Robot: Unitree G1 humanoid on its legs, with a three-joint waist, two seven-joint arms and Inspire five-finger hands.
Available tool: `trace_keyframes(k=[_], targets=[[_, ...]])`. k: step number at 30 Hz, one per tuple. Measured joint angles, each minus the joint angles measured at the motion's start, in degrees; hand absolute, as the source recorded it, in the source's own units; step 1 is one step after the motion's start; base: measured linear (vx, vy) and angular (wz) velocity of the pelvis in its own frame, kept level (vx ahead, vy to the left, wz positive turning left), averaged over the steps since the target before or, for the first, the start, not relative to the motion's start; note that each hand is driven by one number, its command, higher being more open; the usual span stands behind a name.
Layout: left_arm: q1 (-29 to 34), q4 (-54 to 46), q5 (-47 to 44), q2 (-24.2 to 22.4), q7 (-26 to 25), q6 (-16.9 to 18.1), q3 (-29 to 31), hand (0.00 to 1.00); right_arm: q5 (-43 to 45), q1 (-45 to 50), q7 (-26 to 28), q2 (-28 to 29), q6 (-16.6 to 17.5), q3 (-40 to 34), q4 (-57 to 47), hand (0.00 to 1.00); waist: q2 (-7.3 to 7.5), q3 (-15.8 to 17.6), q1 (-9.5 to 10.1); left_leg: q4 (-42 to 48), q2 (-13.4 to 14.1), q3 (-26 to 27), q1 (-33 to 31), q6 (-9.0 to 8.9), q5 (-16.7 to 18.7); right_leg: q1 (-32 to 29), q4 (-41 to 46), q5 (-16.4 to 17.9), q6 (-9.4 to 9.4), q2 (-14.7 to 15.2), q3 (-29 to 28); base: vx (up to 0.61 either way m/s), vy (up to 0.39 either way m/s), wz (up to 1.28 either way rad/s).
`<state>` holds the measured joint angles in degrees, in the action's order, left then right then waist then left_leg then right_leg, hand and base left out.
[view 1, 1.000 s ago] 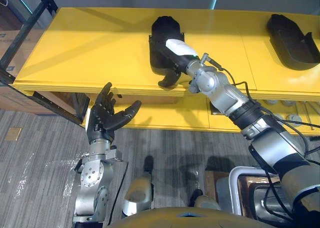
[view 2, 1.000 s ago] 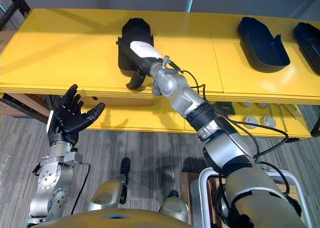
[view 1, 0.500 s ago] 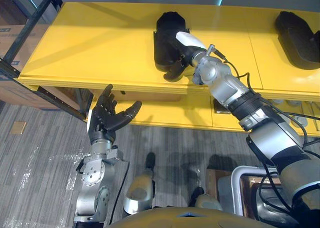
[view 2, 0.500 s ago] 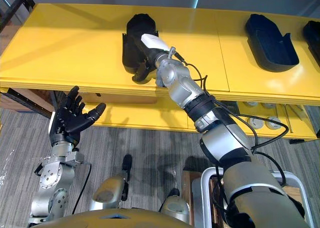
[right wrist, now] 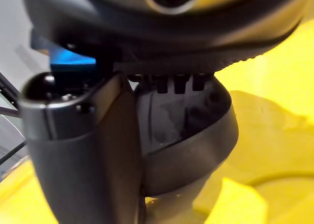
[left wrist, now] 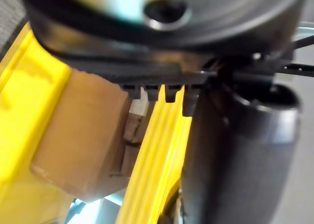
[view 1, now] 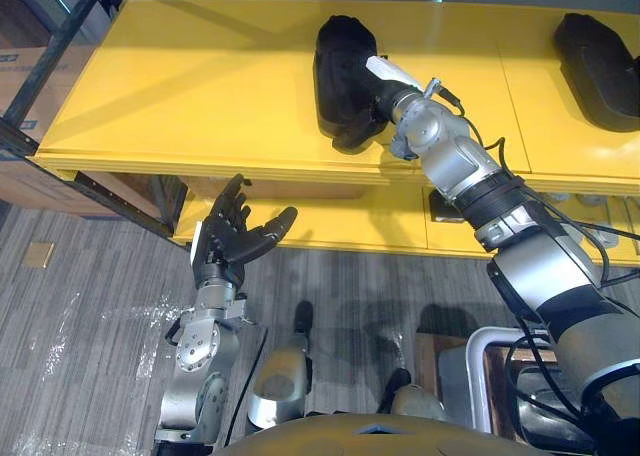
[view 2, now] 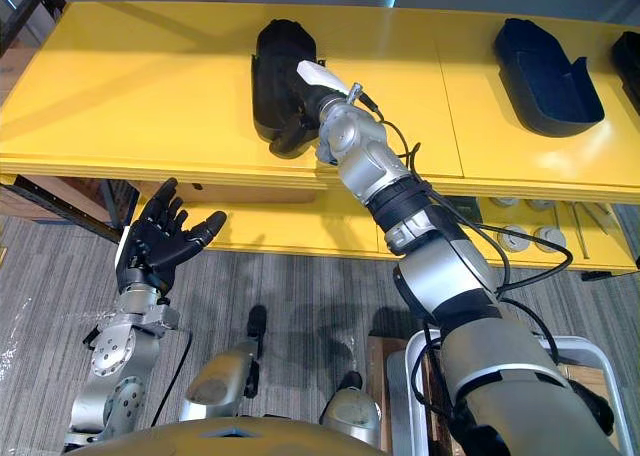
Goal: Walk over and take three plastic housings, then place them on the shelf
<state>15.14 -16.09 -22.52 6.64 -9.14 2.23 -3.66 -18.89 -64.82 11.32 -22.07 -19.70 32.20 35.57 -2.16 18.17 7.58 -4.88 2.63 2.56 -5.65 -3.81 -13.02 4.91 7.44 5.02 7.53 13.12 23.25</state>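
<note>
A black plastic housing [view 1: 342, 66] lies on the yellow shelf top [view 1: 200, 86], a little back from its front edge. My right hand [view 1: 372, 101] reaches over it from the right, white-covered thumb on top and fingers spread round its near end. In the right wrist view the thumb [right wrist: 83, 150] presses against the housing's dark curved wall [right wrist: 186, 140]. Two more black housings [view 2: 545, 61] [view 2: 630, 54] rest on the same shelf top at the far right. My left hand [view 1: 232, 246] hangs open, palm up, below the shelf's front edge at the left.
A lower yellow shelf [view 2: 290, 231] holds small round parts [view 2: 520, 238] at the right. A cardboard box [left wrist: 78, 140] sits under the top board. A black rack frame [view 1: 55, 46] stands at the far left. A white-rimmed bin [view 1: 480, 361] is by my right side.
My right hand has moved with the housing farther back from the shelf's front edge. The left hand stays open and has drifted slightly right. The camera has shifted too.
</note>
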Motion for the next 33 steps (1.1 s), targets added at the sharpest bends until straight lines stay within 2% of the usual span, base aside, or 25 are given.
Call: trace_keyframes(k=[10, 14, 21, 24, 33], targets=[[0.0, 0.0, -0.1, 0.9, -0.6, -0.4, -1.4, 1.00, -2.9, -0.3, 5.8, 0.0, -4.3, -1.8, -0.9, 1.00, 0.48, 0.2, 0.14, 0.0, 0.0, 0.9, 0.1, 0.20, 0.0, -0.9, 0.5, -0.2, 0.31, 0.2, -1.4, -0.02, -0.023, -0.05], [-0.1, 0.0, -1.6, 2.5, -0.7, -1.5, -3.7, 1.00, -4.8, -1.0, 8.4, -0.3, -7.8, -4.0, -0.4, 1.00, 2.01, 0.1, 0.14, 0.0, 0.1, 1.2, 0.1, 0.20, 0.0, -1.1, 0.5, -0.3, 0.47, 0.2, -1.8, -0.02, -0.057, -0.03], [-0.1, 0.0, -1.8, 3.0, -0.7, -1.7, -3.7, 1.00, -6.4, -1.1, 9.7, -0.8, -10.1, -6.1, 0.0, 1.00, 2.47, 0.1, 0.14, 0.0, 0.1, 1.8, 0.1, 0.24, 0.0, -1.5, 0.7, -0.5, 0.65, 0.2, -2.6, -0.02, -0.034, -0.04], [-0.2, 0.0, -1.9, 3.0, -0.7, -2.6, -4.0, 1.00, -7.9, -1.1, 10.9, -0.8, -12.4, -7.7, 0.1, 1.00, 2.60, 0.0, 0.12, 0.0, 0.2, 2.1, 0.1, 0.27, 0.0, -1.8, 0.8, -0.5, 0.72, 0.3, -3.1, -0.02, -0.030, -0.07], [-1.9, 0.0, -1.9, 3.5, -0.9, -3.8, -4.9, 1.00, -10.0, -0.9, 10.9, -1.0, -15.4, -10.5, 1.9, 1.00, 3.29, -0.4, 0.05, 0.0, 0.3, 2.5, 0.3, 0.30, 0.0, -1.9, 1.0, -0.6, 0.73, 0.3, -3.4, -0.01, -0.030, -0.02]])
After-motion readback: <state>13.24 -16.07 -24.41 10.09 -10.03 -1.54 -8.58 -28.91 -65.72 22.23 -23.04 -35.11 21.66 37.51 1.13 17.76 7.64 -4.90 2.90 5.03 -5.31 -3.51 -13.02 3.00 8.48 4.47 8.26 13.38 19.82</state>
